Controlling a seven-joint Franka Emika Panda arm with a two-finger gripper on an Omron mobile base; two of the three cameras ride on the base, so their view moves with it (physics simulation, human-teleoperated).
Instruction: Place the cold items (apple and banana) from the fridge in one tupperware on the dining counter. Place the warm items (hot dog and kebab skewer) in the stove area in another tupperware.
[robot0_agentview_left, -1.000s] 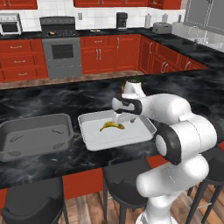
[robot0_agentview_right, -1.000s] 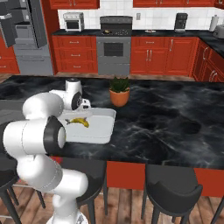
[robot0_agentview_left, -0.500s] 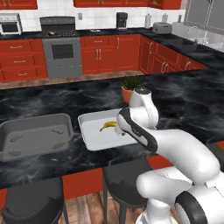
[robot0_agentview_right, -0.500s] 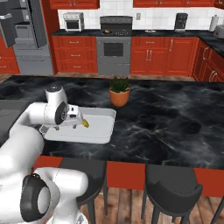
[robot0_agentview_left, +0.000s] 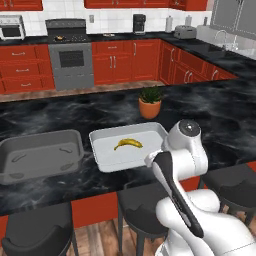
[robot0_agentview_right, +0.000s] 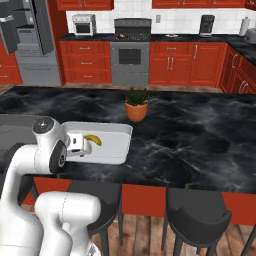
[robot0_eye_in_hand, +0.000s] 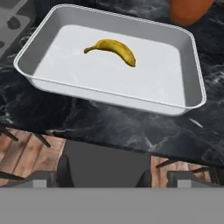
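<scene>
One banana (robot0_eye_in_hand: 113, 49) lies alone inside a white tupperware (robot0_eye_in_hand: 188, 65), a shallow rectangular container standing on the black marble desk (robot0_agentview_left: 55, 192). The fruit rests toward the far half of the container's floor, touching none of its walls. In the left base view the same banana (robot0_agentview_left: 128, 144) sits near the middle of the white tupperware (robot0_agentview_left: 102, 162), and in the right base view it (robot0_agentview_right: 94, 139) shows just past the robot's wrist, inside the container (robot0_agentview_right: 117, 145).

A second tupperware (robot0_agentview_left: 40, 157), grey, stands just beside the white one on the same desk, on the left in the left base view; nothing can be seen in it. That makes two containers and one piece of fruit on the desk.

The gripper (robot0_eye_in_hand: 104, 173) hangs over the near edge of the desk, short of the white container, its jaws spread wide and holding nothing; the two dark fingertips (robot0_eye_in_hand: 63, 171) show low in the hand view.

One potted plant (robot0_agentview_left: 150, 101) in an orange pot stands behind the white container, near its far right corner. Three dark stools (robot0_agentview_left: 35, 232) line the desk's near side in the left base view. Against the back wall stand one stove (robot0_agentview_left: 71, 52), one microwave (robot0_agentview_left: 12, 26), and red cabinets (robot0_agentview_left: 125, 60).
</scene>
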